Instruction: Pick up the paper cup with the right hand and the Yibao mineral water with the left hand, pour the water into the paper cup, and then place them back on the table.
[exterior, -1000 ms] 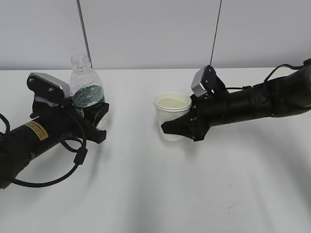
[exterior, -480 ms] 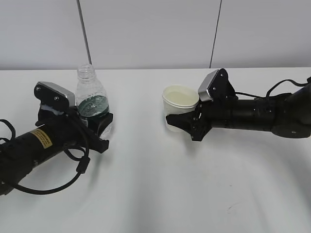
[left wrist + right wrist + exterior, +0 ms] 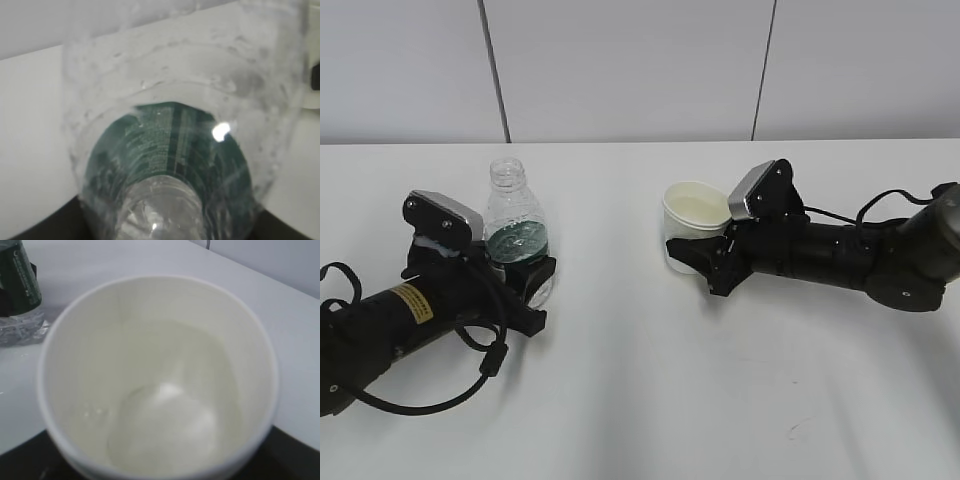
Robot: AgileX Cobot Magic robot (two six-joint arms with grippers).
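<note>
Yibao mineral water (image 3: 517, 232) stood upright at the left of the exterior view, capless, its green label band clasped between the jaws of the left hand (image 3: 525, 281), and its base looked to be on or just above the table (image 3: 640, 400). Over the last second that arm had come down, bringing the bottle lower in the picture. On the right, the paper cup (image 3: 694, 222) was held upright by the right hand (image 3: 705, 262), whose fingers wrapped its lower wall; the cup had moved right and away from the camera, so bottle and cup sat well apart. Both seemed to be in the set-down stage, with neither claw released yet.

From the left wrist view, the bottle (image 3: 185, 150) filled the picture, droplets clinging inside its clear wall above the green label, which suggested most of the water had gone. The gripper's dark edges showed only at the bottom corners.

From the right wrist view, the cup (image 3: 157, 380) looked more than half full of water (image 3: 160, 440), so the pour looked done. The bottle's label showed at the upper left corner, apart from the cup.
</note>
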